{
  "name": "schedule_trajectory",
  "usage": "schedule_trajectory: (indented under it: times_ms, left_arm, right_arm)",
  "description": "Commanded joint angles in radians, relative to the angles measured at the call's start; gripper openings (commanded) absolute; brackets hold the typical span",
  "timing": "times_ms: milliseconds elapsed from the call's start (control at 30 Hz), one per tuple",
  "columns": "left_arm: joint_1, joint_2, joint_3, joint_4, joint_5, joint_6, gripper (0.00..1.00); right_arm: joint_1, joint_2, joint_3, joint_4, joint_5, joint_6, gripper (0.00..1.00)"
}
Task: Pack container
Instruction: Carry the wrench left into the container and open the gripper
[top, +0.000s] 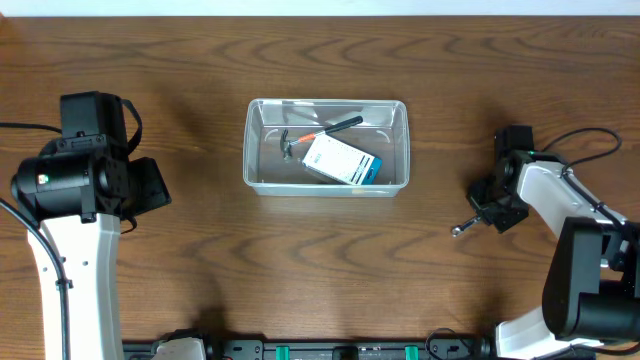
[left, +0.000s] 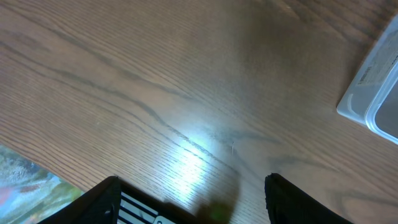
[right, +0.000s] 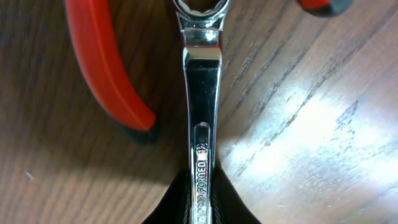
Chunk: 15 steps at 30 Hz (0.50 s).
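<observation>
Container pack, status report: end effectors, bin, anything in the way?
Left end effector open, empty. Right end effector shut on wrench. Container holds hammer, white-blue box. Red-handled tool beside wrench.

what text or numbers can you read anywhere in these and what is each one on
"OP FORGED" then "12": stamped on the wrench shank; any earlier letters are hidden inside the right gripper.
Label on the container wall: blurred, unreadable.
Print on the white-and-blue box in the container: too small to read.
</observation>
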<state>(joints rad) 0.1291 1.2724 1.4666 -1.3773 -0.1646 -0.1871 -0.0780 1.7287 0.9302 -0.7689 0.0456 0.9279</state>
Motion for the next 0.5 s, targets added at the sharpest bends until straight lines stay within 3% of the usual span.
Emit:
schedule_trajectory:
  times_ms: [0,267,467]
  left_arm:
    - [0.004,-0.001,0.006,-0.002,-0.004,-0.013,0.67]
    - [0.004,-0.001,0.006,-0.002,-0.004,-0.013,0.67]
    - [0.004,-0.001,0.006,-0.002,-0.004,-0.013,0.67]
  right_arm:
    - [0.034,0.022,0.068,-0.040,0.010,-0.174,0.01]
    - [0.230,-0.001,0.514,-0.236,0.026,-0.624,0.01]
    - [0.390,-0.001,0.752,-0.252,-0.051,-1.003,0.01]
